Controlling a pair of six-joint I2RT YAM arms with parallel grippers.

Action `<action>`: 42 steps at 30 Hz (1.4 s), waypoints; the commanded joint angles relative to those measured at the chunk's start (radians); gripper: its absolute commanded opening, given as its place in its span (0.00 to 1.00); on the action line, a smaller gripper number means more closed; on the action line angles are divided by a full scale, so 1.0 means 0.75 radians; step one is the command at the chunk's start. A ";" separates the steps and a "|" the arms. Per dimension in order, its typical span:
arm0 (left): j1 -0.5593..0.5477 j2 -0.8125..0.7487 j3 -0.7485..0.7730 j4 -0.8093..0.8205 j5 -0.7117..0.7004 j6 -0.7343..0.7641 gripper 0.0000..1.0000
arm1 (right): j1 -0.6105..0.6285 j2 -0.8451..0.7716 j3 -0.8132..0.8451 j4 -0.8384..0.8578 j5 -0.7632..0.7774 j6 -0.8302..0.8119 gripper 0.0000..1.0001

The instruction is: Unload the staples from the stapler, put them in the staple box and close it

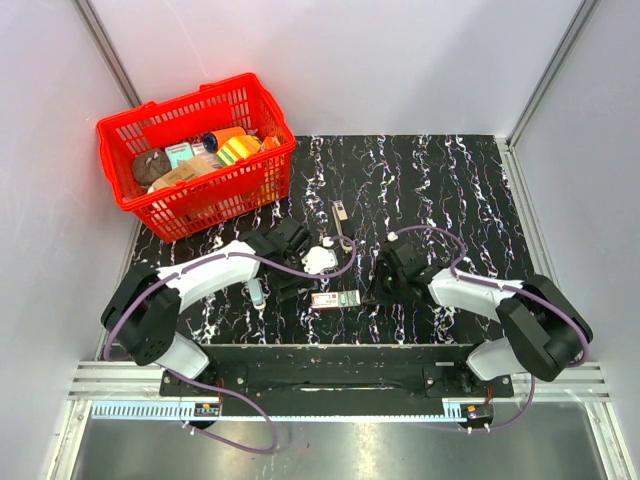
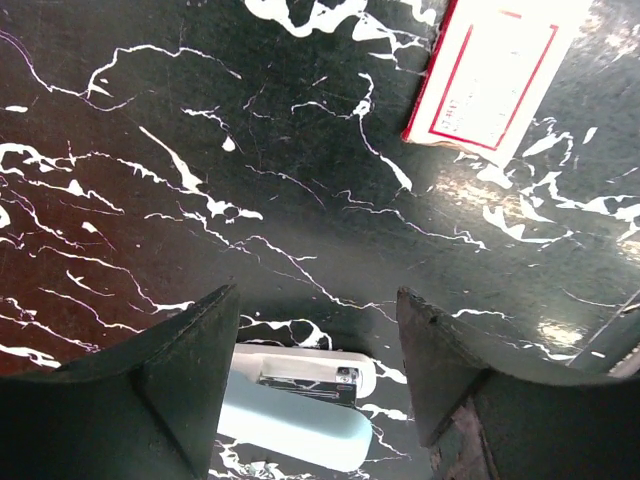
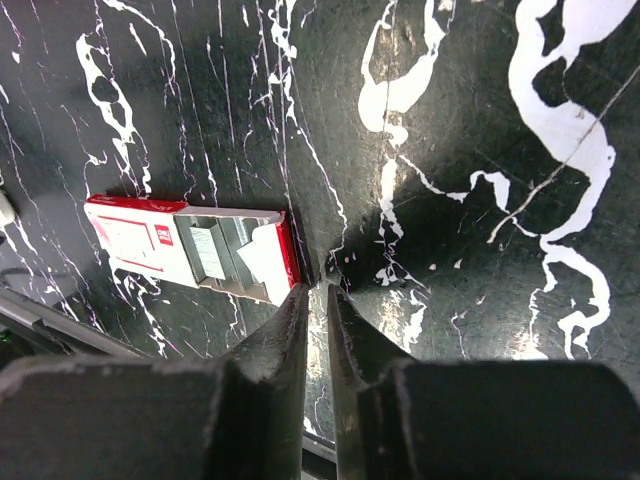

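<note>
Small slim stapler [image 1: 340,212], dark grey with silvery metal, lies just above centre of the top view on the glossy black table with white marble veining [image 1: 450,180], apart from both arms; its details are too small to resolve. Left gripper [image 2: 318,345]: matte black wedge fingers spread wide, gripping nothing; pale blue-white rounded plastic bar [image 2: 300,420] at bottom edge of its view. Right gripper [image 3: 318,315]: fingers pressed nearly together, thin slit only, tips just beside the open end of the flat red-and-white cardboard box [image 3: 180,245]. Red plastic lattice basket [image 1: 215,205] upper left.
</note>
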 commanded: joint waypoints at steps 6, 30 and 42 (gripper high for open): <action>-0.062 0.064 -0.029 0.154 -0.155 0.065 0.68 | -0.034 -0.058 -0.064 0.160 -0.065 0.089 0.19; -0.176 0.151 -0.043 0.248 -0.153 0.026 0.69 | -0.118 0.040 -0.183 0.452 -0.210 0.193 0.19; -0.197 0.198 -0.021 0.271 -0.139 0.022 0.70 | -0.118 0.083 -0.197 0.499 -0.247 0.205 0.17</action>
